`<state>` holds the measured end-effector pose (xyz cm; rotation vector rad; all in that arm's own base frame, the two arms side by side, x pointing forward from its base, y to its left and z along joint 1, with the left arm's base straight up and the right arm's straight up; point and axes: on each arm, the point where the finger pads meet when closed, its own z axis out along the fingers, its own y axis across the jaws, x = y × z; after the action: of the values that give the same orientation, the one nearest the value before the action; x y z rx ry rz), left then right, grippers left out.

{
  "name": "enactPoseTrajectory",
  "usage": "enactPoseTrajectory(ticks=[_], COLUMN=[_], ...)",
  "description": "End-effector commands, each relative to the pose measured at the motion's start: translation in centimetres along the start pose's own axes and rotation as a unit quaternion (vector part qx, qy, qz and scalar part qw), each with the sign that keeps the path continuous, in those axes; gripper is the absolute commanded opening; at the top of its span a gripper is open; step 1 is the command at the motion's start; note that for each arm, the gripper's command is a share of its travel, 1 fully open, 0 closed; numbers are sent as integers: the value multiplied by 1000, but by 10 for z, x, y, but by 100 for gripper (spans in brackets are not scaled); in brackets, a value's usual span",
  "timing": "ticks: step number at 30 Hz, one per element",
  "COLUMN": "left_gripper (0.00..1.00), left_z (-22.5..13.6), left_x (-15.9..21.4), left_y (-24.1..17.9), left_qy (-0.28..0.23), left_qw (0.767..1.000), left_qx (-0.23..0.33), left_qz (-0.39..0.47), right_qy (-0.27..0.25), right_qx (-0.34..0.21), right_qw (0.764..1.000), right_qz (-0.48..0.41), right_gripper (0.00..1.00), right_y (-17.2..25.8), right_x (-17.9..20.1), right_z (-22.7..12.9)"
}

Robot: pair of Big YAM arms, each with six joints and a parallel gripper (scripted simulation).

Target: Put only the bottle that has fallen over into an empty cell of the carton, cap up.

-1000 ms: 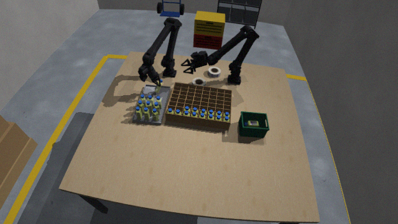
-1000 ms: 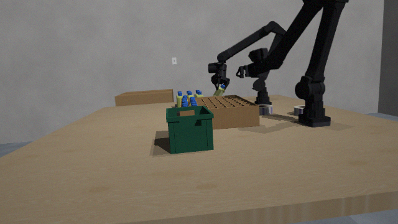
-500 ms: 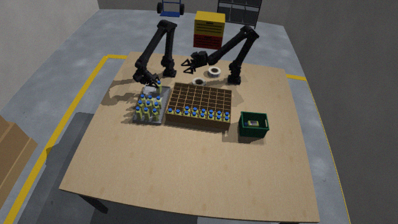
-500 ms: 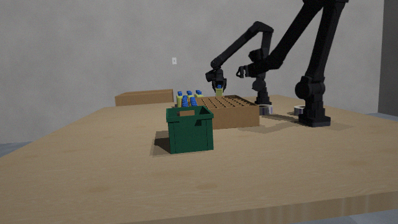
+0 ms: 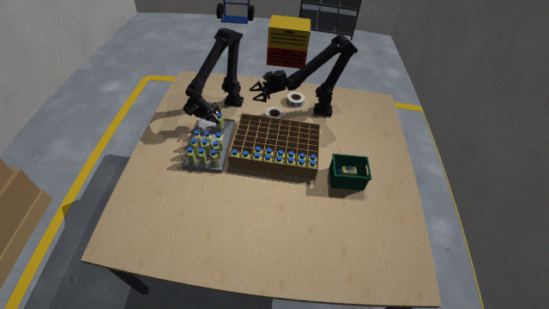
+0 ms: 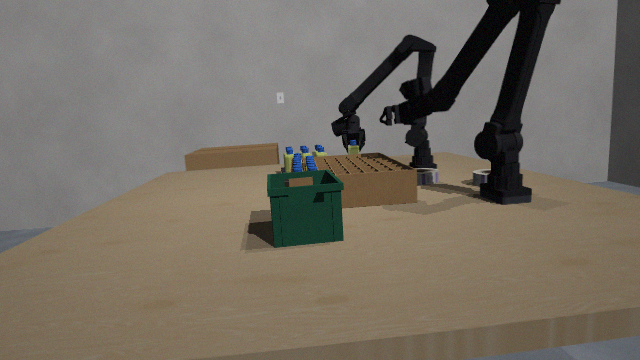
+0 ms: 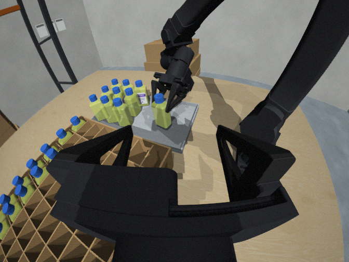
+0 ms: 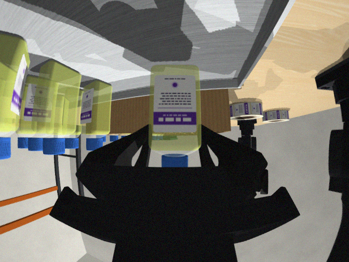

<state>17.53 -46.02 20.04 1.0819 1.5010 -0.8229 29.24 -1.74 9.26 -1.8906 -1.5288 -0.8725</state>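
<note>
Left of centre overhead, my right jaws (image 5: pixel 217 118) (image 6: pixel 353 142) seem clamped on the task's bottle (image 5: pixel 220 123) (image 6: pixel 353 149) (image 7: pixel 162 115) (image 8: pixel 174 113), cap up over the tray (image 5: pixel 229 148) (image 7: pixel 169 141) (image 8: pixel 219 83), left jaws (image 5: pixel 253 93) (image 6: pixel 382 117) apart; carrying too low could snag its base on the carton (image 5: pixel 274 169) (image 6: pixel 385 187) (image 7: pixel 169 159) (image 8: pixel 214 109).

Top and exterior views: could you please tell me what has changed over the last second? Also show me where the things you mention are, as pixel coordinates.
The bottle (image 5: pixel 220 124) (image 6: pixel 353 149) (image 7: pixel 162 115) (image 8: pixel 174 98) was tilted and has swung upright, cap up, in the right gripper (image 5: pixel 218 118) (image 6: pixel 354 146) (image 7: pixel 159 109) (image 8: pixel 174 129). The left gripper (image 5: pixel 253 94) (image 6: pixel 383 120) (image 7: pixel 174 129), carton (image 5: pixel 274 168) (image 6: pixel 382 189) (image 7: pixel 168 159) (image 8: pixel 215 109) and green crate (image 5: pixel 348 182) (image 6: pixel 307 217) look unchanged.
</note>
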Motion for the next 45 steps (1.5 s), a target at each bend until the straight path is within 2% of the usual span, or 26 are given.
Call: enactPoseTrajectory(ticks=[1, 8, 15, 23, 24, 25, 29, 30, 33, 40, 42, 45], left_gripper=[100, 100, 100, 100, 100, 100, 100, 100, 100, 100, 100, 100], left_z=[0, 0, 0, 0, 0, 0, 0, 0, 0, 0, 3, 11], left_x=[-14, -14, -14, -14, -14, -14, -14, -14, -14, -14, -23, -47], left_y=[5, 5, 5, 5, 5, 5, 5, 5, 5, 5, 7, 13], left_qy=[-22, -22, -22, -22, -22, -22, -22, -22, -22, -22, -31, -59], left_qw=[1000, 1000, 1000, 1000, 1000, 1000, 1000, 1000, 1000, 1000, 999, 998], left_qx=[-3, -3, -3, -3, -3, -3, -3, -3, -3, -3, -7, -20], left_qz=[3, 3, 3, 3, 3, 3, 3, 3, 3, 3, 1, -2], right_qy=[-2, -3, 0, -4, -4, -4, -3, -5, -14, -19, -15, -12], right_qx=[-12, -15, -11, -12, -12, -12, -10, -16, -37, -43, -35, -29], right_qw=[1000, 1000, 1000, 1000, 1000, 1000, 1000, 1000, 999, 998, 999, 999], right_qz=[-10, -14, -6, -6, -4, -4, -2, -8, -34, -41, -31, -23], right_gripper=[45, 45, 45, 45, 57, 62, 62, 74, 75, 75, 98, 100], right_y=[31, 68, 39, 39, 42, 42, 45, 47, 50, 51, 51, 50], right_x=[8, -1, -15, -13, -14, -14, -14, -12, -4, 0, -6, -11], right_z=[-10, -9, 9, 5, 4, 4, 4, -2, -20, -41, -41, -57])
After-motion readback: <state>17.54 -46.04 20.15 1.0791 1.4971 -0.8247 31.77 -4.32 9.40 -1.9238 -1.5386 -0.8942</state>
